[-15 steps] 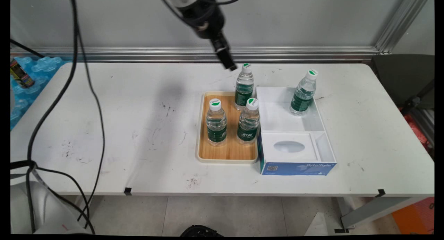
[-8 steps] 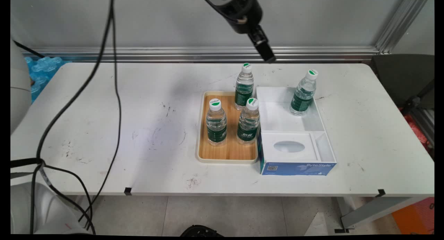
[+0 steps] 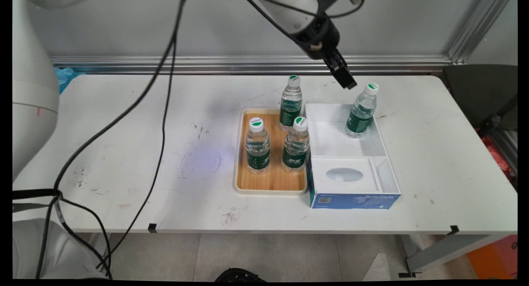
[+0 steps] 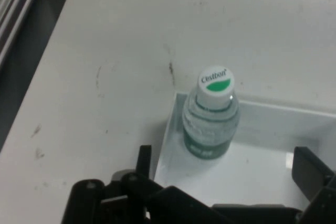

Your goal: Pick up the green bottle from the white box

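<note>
Pincer (image 3: 348,84) moved right, lower, fingers spread, above bottle (image 3: 361,110) in box (image 3: 382,147)

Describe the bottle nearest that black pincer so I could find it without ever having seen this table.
Start at the white box with the blue front, right of the wooden tray. In its far right corner stands one water bottle with a green label and a white cap. The other three bottles stand together at the tray; this one stands alone, just below the pincer.
</note>
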Controlling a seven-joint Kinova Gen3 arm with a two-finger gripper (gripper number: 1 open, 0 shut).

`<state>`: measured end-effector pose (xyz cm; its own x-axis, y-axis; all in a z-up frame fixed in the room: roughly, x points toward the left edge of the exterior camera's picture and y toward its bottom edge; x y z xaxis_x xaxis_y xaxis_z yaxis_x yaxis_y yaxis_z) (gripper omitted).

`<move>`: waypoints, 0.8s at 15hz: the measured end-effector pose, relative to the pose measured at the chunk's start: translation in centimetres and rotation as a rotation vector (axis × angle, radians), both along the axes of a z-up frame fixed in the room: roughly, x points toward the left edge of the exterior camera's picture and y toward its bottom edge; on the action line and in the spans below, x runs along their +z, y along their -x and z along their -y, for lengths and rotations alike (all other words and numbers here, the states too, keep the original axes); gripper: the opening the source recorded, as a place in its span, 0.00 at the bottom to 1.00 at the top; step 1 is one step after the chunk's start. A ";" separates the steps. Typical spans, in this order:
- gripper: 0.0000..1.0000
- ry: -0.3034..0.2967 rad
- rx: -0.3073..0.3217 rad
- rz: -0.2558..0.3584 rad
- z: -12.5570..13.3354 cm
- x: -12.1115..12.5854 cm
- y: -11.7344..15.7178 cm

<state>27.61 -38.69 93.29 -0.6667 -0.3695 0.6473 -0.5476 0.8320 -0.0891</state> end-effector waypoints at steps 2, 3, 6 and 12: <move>1.00 0.003 -0.004 -0.018 0.9 -1.7 0.7; 1.00 0.004 -0.004 -0.027 1.4 -2.6 1.0; 1.00 0.006 -0.006 -0.053 2.7 -4.8 2.0; 1.00 0.003 -0.003 -0.089 4.5 -8.1 3.7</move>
